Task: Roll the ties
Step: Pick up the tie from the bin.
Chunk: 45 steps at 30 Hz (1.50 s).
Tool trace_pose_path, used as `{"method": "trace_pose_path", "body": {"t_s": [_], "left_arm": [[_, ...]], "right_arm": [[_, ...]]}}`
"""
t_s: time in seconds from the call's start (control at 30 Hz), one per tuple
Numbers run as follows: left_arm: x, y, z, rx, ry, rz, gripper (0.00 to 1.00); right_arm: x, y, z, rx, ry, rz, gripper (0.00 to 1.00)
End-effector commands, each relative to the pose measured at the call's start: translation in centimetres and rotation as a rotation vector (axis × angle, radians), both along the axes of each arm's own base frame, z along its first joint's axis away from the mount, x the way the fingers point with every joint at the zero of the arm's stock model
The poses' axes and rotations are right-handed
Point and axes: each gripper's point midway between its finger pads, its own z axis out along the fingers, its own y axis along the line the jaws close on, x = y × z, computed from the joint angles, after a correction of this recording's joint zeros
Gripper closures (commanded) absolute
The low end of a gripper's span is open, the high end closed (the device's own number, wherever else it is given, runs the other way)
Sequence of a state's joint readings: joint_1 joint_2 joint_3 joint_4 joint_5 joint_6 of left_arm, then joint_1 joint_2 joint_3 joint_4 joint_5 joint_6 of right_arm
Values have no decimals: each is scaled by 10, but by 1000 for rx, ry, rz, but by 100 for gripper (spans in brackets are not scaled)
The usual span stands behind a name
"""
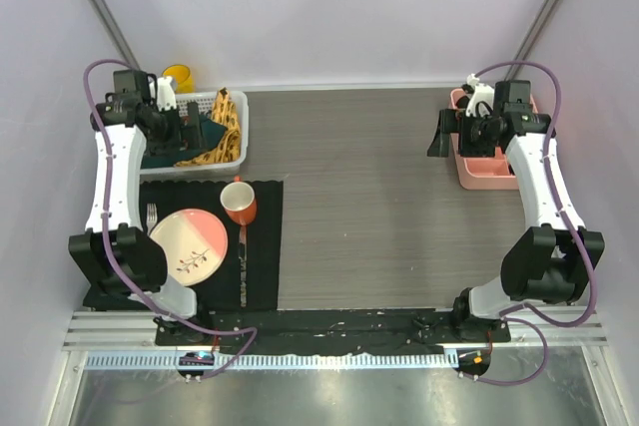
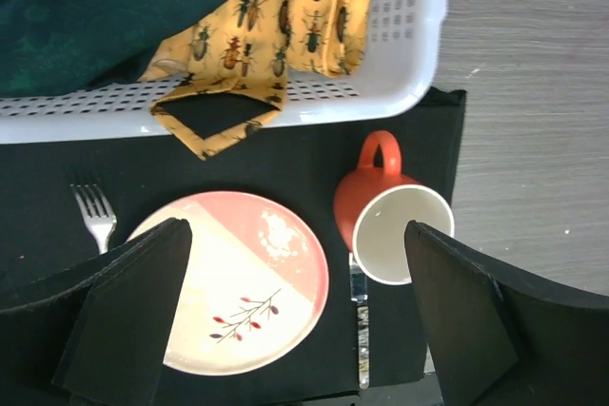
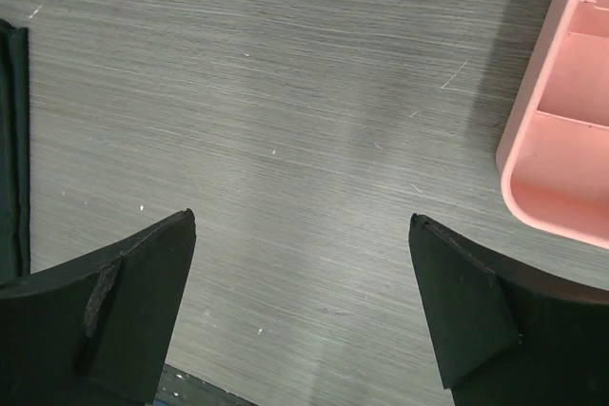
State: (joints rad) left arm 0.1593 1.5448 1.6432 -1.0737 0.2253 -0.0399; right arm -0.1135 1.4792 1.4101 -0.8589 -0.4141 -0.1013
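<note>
A yellow-orange tie (image 2: pixel 276 26) printed with beetles and a plain dark teal tie (image 2: pixel 95 16) lie bunched in a white perforated basket (image 2: pixel 400 73). The yellow tie's end hangs over the basket's rim. From above, the yellow tie (image 1: pixel 226 125) and teal tie (image 1: pixel 160 158) fill the basket (image 1: pixel 243 137) at the back left. My left gripper (image 1: pixel 190 127) hovers over the basket's near side, jaws wide open and empty (image 2: pixel 297 230). My right gripper (image 1: pixel 442 137) hangs open and empty over bare table (image 3: pixel 303 218) at the back right.
On the placemat (image 1: pixel 265 246) sit a pink-and-cream plate (image 1: pixel 188 244), an orange mug (image 1: pixel 239 204), a fork (image 1: pixel 152 214) and a knife (image 1: pixel 243 246). A yellow cup (image 1: pixel 181 77) stands behind the basket. A pink divided tray (image 1: pixel 479 169) lies under the right arm.
</note>
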Motion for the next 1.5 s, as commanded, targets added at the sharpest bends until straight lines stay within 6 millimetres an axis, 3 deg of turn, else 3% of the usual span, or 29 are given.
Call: {"method": "trace_pose_path", "body": {"t_s": [0.0, 0.23, 0.43, 0.57, 0.63, 0.67, 0.73, 0.93, 1.13, 1.47], "left_arm": [[11, 19, 13, 97, -20, -14, 0], [43, 45, 53, 230, -164, 4, 0], [50, 49, 57, 199, -167, -89, 0], [49, 65, 38, 131, -138, -167, 0], [50, 59, 35, 63, -147, -236, 1], [45, 60, 20, 43, -103, -300, 0], [42, 58, 9, 22, -81, -369, 0], [71, 90, -12, 82, -150, -392, 1], [98, 105, -39, 135, -172, -449, 3], [121, 126, -90, 215, -128, -576, 4]], "right_arm": [[11, 10, 14, -17, -61, 78, 0], [29, 24, 18, -55, -84, 139, 0], [44, 32, 17, -86, -77, 179, 0], [50, 47, 17, -111, -83, 230, 1], [51, 49, 12, -115, -70, 237, 0], [52, 50, 10, -112, -60, 235, 0], [53, 52, 3, -101, -40, 232, 0], [55, 52, -8, -95, -4, 229, 0], [59, 52, -21, -98, 28, 233, 0], [61, 45, -41, -138, 76, 239, 0]]}}
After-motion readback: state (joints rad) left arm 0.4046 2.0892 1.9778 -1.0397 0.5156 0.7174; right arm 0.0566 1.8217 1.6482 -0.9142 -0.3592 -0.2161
